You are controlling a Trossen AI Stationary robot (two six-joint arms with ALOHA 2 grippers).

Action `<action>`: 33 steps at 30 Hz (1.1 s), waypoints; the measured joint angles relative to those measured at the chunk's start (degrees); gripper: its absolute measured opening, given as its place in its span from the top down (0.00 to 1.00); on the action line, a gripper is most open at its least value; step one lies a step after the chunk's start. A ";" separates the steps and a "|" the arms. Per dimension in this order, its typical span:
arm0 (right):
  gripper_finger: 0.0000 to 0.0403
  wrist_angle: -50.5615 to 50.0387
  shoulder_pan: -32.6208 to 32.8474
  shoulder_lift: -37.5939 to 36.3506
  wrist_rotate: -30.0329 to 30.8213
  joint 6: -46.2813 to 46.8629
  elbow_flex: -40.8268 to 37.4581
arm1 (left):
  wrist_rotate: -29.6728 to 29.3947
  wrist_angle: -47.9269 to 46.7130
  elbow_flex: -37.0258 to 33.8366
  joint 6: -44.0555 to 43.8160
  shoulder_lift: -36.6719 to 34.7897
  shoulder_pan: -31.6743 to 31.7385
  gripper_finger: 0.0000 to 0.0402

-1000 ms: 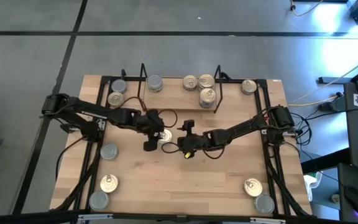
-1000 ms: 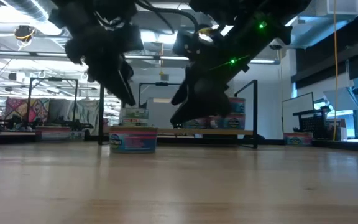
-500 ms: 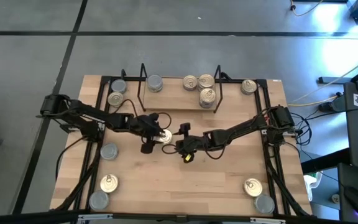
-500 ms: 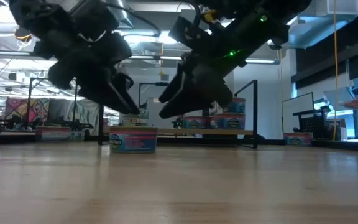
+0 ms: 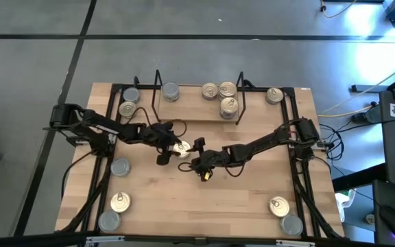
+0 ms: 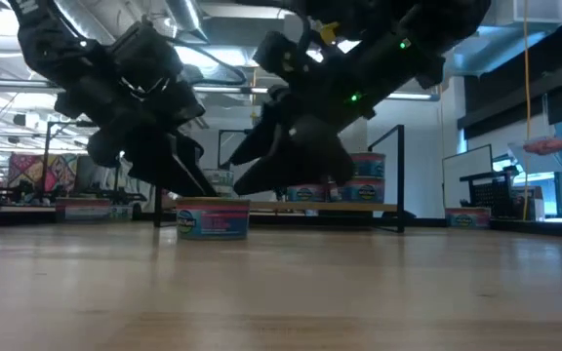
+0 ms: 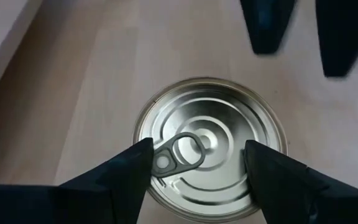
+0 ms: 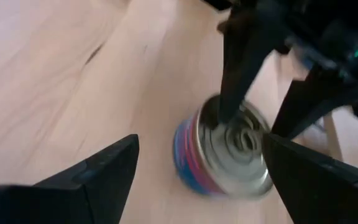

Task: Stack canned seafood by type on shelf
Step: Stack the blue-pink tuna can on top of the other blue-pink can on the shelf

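A tin with a pull-tab lid [image 5: 182, 149] stands upright on the table's middle, in front of the shelf [image 5: 197, 115]. It also shows in the low view [image 6: 213, 220]. My left gripper [image 5: 172, 145] is open right over the tin [image 7: 210, 134], slanting down from the table's left, one finger on each side of the lid. My right gripper [image 5: 196, 156] is open and empty just right of the tin [image 8: 225, 155], pointing at it. The shelf holds one silver-lidded tin [image 5: 171, 91] and three gold-lidded tins [image 5: 227, 89]. My left gripper's fingers [image 7: 123, 180] straddle the tin's lid [image 7: 229, 118] from above, slanting in from the table's left. I cannot tell whether they touch the tin. The tin stands upright on the table.
Loose tins stand at the far left [image 5: 127, 109], far right [image 5: 274, 95], near left [image 5: 120, 202] and near right [image 5: 278, 206]. Black rails [image 5: 108, 171] run along the table's sides. The two grippers are close together over the middle.
My left gripper has come down onto the tin and tipped to a lower slant. My right gripper has moved toward the table's left, closer to the tin. The tin has stayed where it was.
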 joint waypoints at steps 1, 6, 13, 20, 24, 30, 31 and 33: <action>0.16 0.47 -0.31 0.42 0.32 -0.99 0.10 | 0.51 0.32 -0.15 -0.51 0.10 0.52 0.37; 0.16 0.02 -0.68 2.09 3.98 -5.70 0.03 | 3.57 3.20 -0.76 -2.61 1.74 2.72 0.37; 0.16 3.02 -1.08 4.67 7.51 -13.53 0.03 | 4.32 3.68 -0.81 -4.01 1.86 4.83 0.37; 0.16 3.92 -1.98 4.74 9.21 -17.85 0.03 | 6.33 3.85 -0.85 -6.04 1.90 7.01 0.37; 0.16 3.37 -2.99 4.72 8.24 -19.33 0.03 | 7.11 4.09 -0.86 -7.48 1.95 7.87 0.37; 0.16 3.17 -4.78 4.85 7.45 -19.50 0.03 | 7.09 4.90 -0.92 -8.15 1.99 7.88 0.37; 0.16 3.64 -4.88 5.18 7.45 -19.50 0.06 | 7.09 4.93 -0.92 -8.17 1.99 7.88 0.37; 0.16 3.21 -5.28 5.45 7.32 -19.74 0.00 | 7.11 4.95 -0.92 -8.24 1.99 7.88 0.37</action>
